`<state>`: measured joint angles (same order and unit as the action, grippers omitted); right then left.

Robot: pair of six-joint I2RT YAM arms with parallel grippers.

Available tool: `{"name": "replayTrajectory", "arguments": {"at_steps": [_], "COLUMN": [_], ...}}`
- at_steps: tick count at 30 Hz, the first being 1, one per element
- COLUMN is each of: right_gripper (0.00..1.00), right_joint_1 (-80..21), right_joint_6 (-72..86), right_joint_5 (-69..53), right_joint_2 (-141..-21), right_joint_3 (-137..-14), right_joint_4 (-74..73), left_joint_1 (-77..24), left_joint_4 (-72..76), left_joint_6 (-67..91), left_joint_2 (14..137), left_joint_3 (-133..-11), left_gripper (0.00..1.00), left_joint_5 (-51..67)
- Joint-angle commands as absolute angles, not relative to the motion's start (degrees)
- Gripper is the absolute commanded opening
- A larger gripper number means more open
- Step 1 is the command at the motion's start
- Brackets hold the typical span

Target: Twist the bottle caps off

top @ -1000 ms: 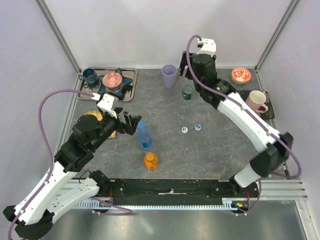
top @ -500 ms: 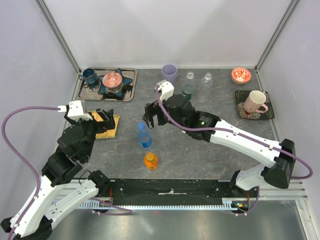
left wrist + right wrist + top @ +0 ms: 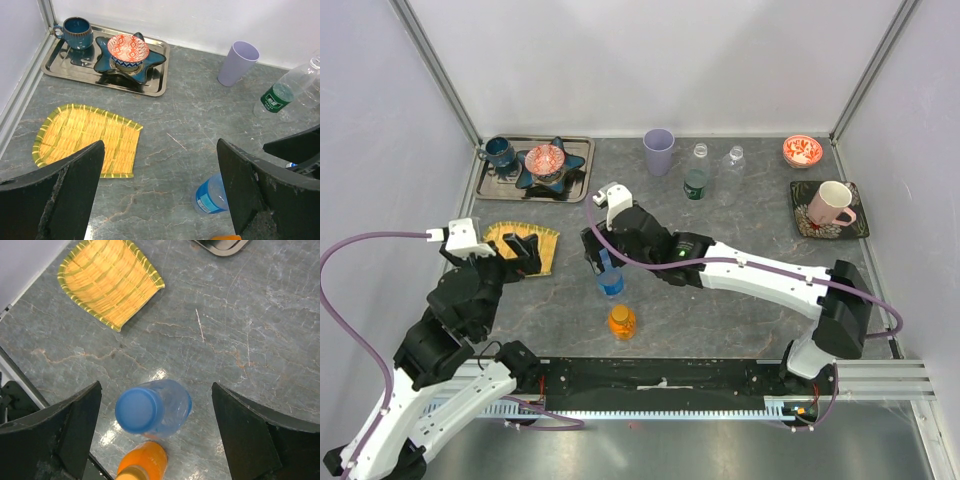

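The blue-label bottle (image 3: 611, 282) stands mid-table with its blue cap (image 3: 137, 410) on. My right gripper (image 3: 602, 256) hovers open just above it, its jaws (image 3: 156, 392) wide on either side of the cap and not touching it. The short orange bottle (image 3: 622, 321) stands just in front, capped (image 3: 131, 474). The green-label bottle (image 3: 696, 180) and the plain clear bottle (image 3: 732, 160) stand at the back, necks bare. My left gripper (image 3: 525, 252) is open and empty over the woven mat, left of the blue-label bottle (image 3: 212, 195). The loose caps are hidden under my right arm.
A woven yellow mat (image 3: 525, 245) lies at the left. A metal tray (image 3: 578, 180) with a blue cup and a patterned bowl stands at the back left. A purple cup (image 3: 659, 152) is at the back. A red bowl (image 3: 803, 151) and a pink mug (image 3: 834, 203) are at the right.
My right arm has swung from the back right across to the middle and now sits over the blue-label bottle. My left gripper has drawn back to the left, away from that bottle.
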<state>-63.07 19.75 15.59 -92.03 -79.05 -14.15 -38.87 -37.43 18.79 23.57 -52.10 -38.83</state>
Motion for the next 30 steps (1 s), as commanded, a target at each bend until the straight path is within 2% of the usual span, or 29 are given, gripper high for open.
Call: {"name": "replayTrajectory", "arguments": {"at_steps": [1, 6, 11, 15, 18, 26, 29, 30], "right_gripper": [0.95, 0.88, 0.7, 0.51, 0.42, 0.29, 0.18, 0.1], "right_joint_1": [-63.81, -63.9, -63.81, -63.9, -63.9, -63.46, -61.79, -59.96], "right_joint_6": [20.65, 20.74, 20.83, 21.18, 21.27, 19.25, 20.73, 21.7], "right_joint_5": [17.05, 17.75, 17.14, 16.61, 17.14, 25.83, 28.47, 28.48], "right_joint_2": [-94.3, -95.27, -95.8, -95.8, -94.84, -83.26, -79.99, -79.46], "right_joint_3": [-82.44, -81.83, -80.69, -79.98, -79.1, -80.33, -83.4, -84.37], "right_joint_4": [-12.39, -12.92, -12.66, -12.57, -12.57, -15.11, -19.4, -20.9], "left_joint_1": [-38.94, -38.94, -39.02, -38.94, -38.94, -38.94, -38.94, -38.94], "left_joint_4": [-37.44, -37.27, -36.65, -36.12, -35.69, -29.9, -24.36, -21.21], "left_joint_6": [20.65, 20.83, 20.83, 20.92, 20.92, 15.84, 11.71, 10.82], "left_joint_2": [22.68, 22.41, 22.94, 23.11, 23.38, 26.01, 29.35, 30.49], "left_joint_3": [-50.8, -49.92, -49.22, -48.87, -48.69, -49.74, -51.5, -52.81], "left_gripper": [1.0, 1.0, 1.0, 0.99, 0.99, 1.0, 1.0, 1.0], "left_joint_5": [-38.59, -37.97, -37.27, -36.48, -36.12, -35.25, -32.71, -31.74]}}
